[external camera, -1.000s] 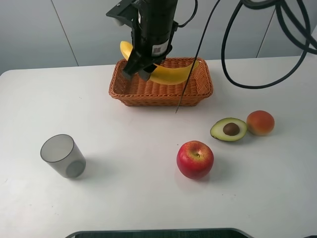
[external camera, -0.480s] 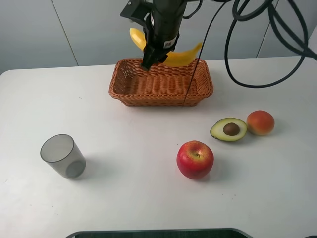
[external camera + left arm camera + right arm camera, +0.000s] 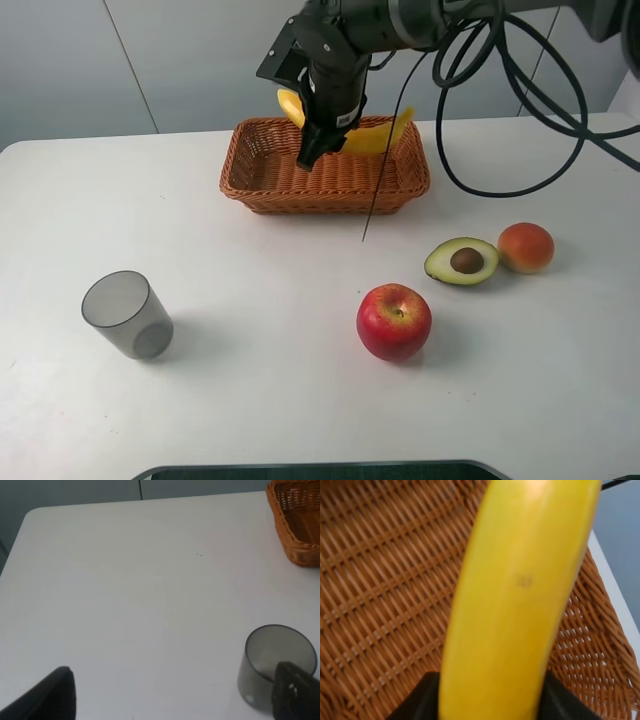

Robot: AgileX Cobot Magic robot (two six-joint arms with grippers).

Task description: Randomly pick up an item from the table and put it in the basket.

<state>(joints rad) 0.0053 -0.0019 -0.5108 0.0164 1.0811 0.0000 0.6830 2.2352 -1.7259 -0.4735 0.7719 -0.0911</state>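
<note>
Where the white worktop (image 3: 250, 400) fills the exterior high view, the woven basket (image 3: 262, 188) stands near its far edge and serves as the reference for all positions below. The basket is rectangular, shallow and orange-brown, with flared sides and rounded corners.

The black right arm (image 3: 345, 40) reaches in from above the basket, trailing dark cables (image 3: 520, 150) on the basket's right. Its right hand (image 3: 322, 135) is pinching the banana (image 3: 378, 137) at mid-length. The wrist view shows the two dark fingers (image 3: 422, 700) pressed against either side of the fruit.

The banana is long, curved and bright yellow, its span close to the basket's width. Its skin is smooth and glossy in the right wrist view (image 3: 520, 580), with one faint dark mark. It hangs over the basket's interior, toward the rear wall, both ends showing past the hand. Contact with the weave cannot be judged.

The left hand (image 3: 172, 700) shows only in its own wrist view; its jaws are spread wide above bare worktop, with the basket's corner (image 3: 295, 525) beyond.

The grey translucent cup (image 3: 126, 315) stands upright well in front of the basket and to its left. The red apple (image 3: 394, 321) sits well in front of the basket's right end. The halved avocado (image 3: 461, 261), cut face up with its pit, lies in front of and right of the basket. A small orange-red fruit (image 3: 526, 247) sits just beside it, farther right of the basket.
</note>
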